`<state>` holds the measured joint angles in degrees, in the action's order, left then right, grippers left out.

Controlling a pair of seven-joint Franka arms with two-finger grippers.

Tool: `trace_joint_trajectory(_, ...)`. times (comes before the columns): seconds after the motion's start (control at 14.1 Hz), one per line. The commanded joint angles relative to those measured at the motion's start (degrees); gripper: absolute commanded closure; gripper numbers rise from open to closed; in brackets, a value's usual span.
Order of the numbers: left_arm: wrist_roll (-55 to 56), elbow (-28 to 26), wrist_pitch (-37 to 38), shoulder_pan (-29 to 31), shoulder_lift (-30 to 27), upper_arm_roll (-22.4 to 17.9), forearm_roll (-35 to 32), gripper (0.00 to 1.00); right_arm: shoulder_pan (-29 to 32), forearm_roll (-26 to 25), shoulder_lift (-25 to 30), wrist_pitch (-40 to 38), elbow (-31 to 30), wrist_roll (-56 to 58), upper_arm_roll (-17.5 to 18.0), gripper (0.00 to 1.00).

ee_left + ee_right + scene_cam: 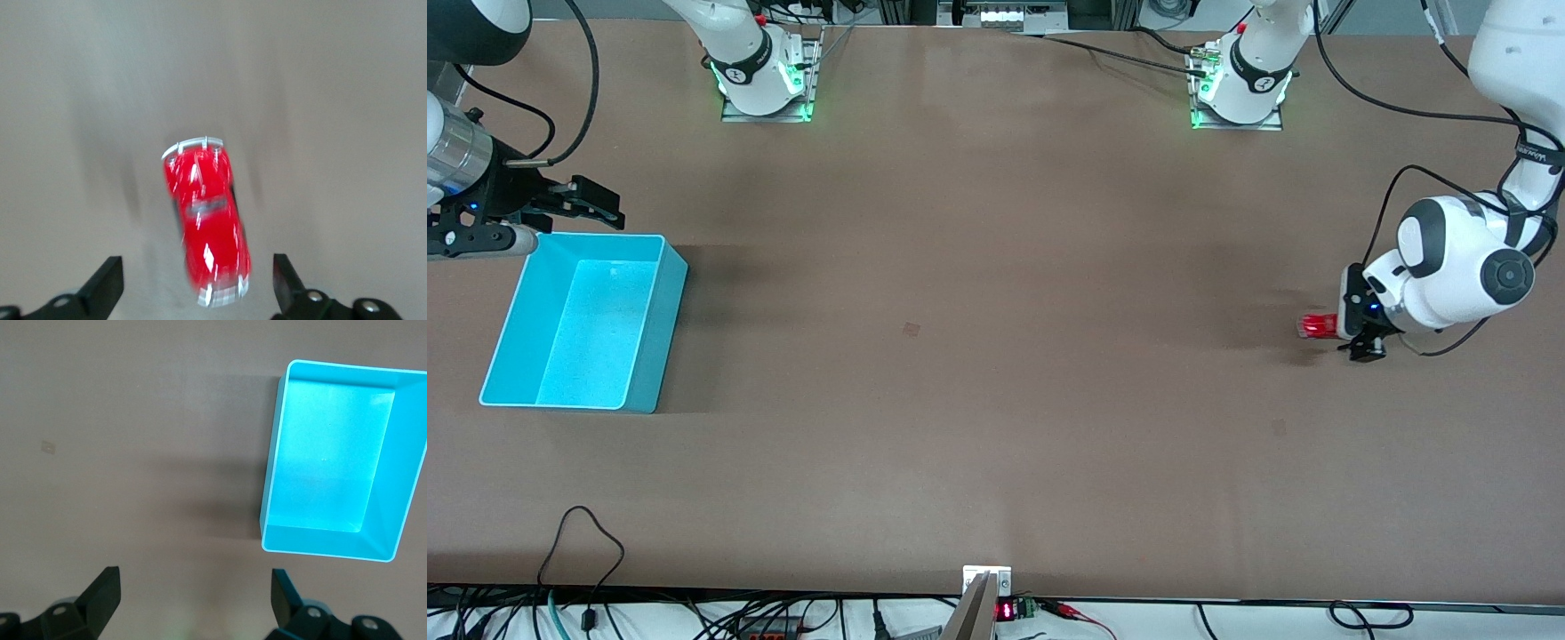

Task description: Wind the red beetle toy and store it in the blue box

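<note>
While low at the right edge of the front view, left gripper (pixel 1347 331) beside the red beetle toy (pixel 1317 326), fingers (pixel 107 283) spread apart with the toy lying between them on the brown counter (pixel 996 400), touching neither. In the left wrist view, red beetle toy (pixel 205 227) at centre frame, silver bumpers at both ends, dark window mid-body, slightly tilted, blurred. Blue box (pixel 587 322) at middle left of the front view, toward the right arm's end of the counter, well apart from the toy, upright, open top. Right gripper (pixel 596 203) waiting at the upper left, just above the box's upper rim, fingers (pixel 100 595) apart, gripping nothing. In the right wrist view, blue box (pixel 400 473) at upper right.
</note>
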<state>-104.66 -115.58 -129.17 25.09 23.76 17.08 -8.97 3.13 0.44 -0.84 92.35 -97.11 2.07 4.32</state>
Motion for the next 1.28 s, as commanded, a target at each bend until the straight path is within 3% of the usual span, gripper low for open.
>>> trace_joint_trajectory(0.0,-0.1,3.5,12.8,0.1,-7.0,4.9,0.0,0.00,0.3,1.0,0.8,0.2,-0.5,-0.9,0.3,0.00)
trace_joint_trajectory(0.28,0.2,8.5,21.0,-2.1,-10.7,7.0,6.0,0.00,0.3,1.0,0.8,0.3,-0.5,-0.9,0.3,0.00)
trace_joint_trajectory(0.5,8.6,11.3,20.8,-2.9,-10.3,6.9,8.4,0.00,0.3,1.0,0.8,0.3,-0.5,-0.9,0.3,0.00)
trace_joint_trajectory(1.0,57.8,13.1,16.1,-7.6,-10.4,6.8,8.3,0.00,0.1,1.0,0.7,0.4,-0.1,-0.9,0.5,0.00)
trace_joint_trajectory(1.21,75.2,16.9,18.3,-9.4,-10.8,3.8,7.4,0.00,0.1,1.0,0.7,0.4,-0.1,-0.9,0.6,0.00)
